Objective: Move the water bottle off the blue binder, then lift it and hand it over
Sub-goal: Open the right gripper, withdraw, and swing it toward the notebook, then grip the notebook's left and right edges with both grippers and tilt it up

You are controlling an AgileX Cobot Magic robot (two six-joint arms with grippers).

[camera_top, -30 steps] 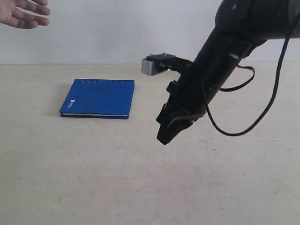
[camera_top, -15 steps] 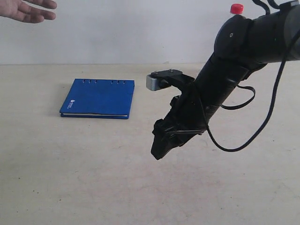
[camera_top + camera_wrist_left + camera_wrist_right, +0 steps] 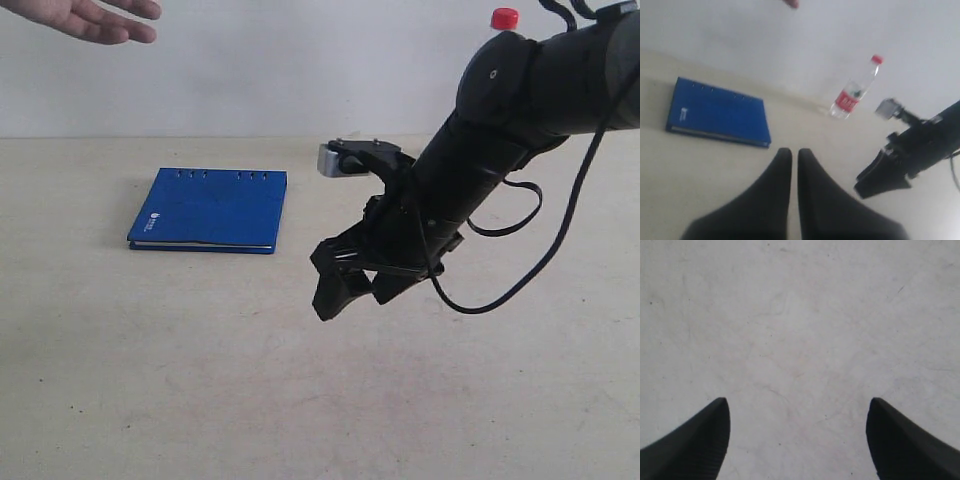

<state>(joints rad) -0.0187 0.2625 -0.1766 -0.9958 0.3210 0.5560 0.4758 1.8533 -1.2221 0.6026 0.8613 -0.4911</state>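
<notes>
The blue binder (image 3: 210,209) lies flat on the table at the left, with nothing on it. The water bottle (image 3: 852,92) stands on the table away from the binder (image 3: 716,111), near the back wall. In the exterior view only its red cap (image 3: 505,17) shows above my right arm. My right gripper (image 3: 353,298) hangs open and empty over bare table, right of the binder and in front of the bottle. My left gripper (image 3: 791,152) is shut on nothing, well short of both; it does not show in the exterior view.
A person's open hand (image 3: 92,17) hovers at the top left, above and behind the binder. My right arm (image 3: 500,120) and its cable (image 3: 520,280) fill the right side. A white wall (image 3: 300,60) closes the table's far edge.
My right gripper has gone from shut to open and come down a little. The person's hand has moved right. The binder has not moved.
</notes>
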